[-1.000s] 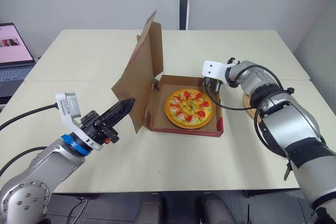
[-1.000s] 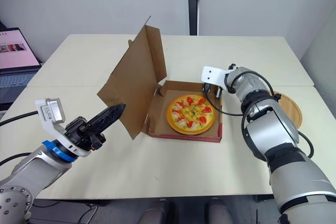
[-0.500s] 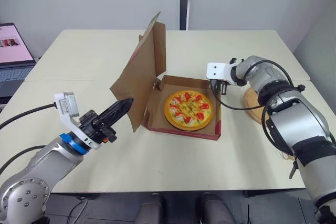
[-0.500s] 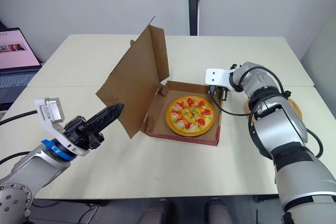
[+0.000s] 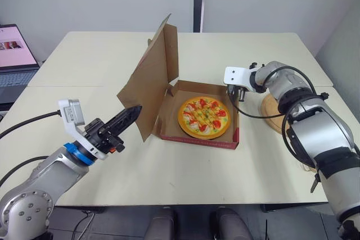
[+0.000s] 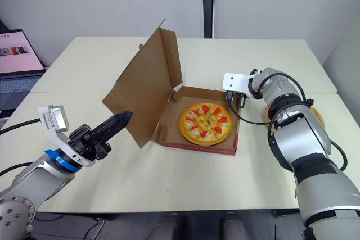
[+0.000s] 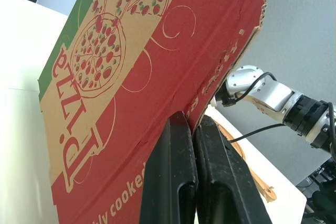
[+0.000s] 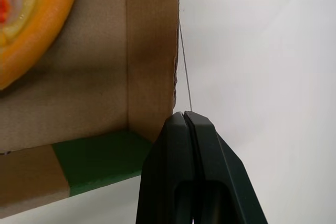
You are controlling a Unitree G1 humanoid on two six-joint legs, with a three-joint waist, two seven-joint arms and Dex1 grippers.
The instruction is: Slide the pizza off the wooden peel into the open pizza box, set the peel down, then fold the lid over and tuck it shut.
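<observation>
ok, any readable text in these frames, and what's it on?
"Pizza": large cream letters on the printed outer face of the pizza box lid, in the left wrist view.
"...ly cooked": small cream script low on that same face; its start is cut off and its end runs behind the left claw.
Laptop screen: too small to read.

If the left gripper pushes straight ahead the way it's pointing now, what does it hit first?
The box lid. The left gripper, fingers shut, grips the lid by its free edge. The tip already touches the cardboard.
</observation>
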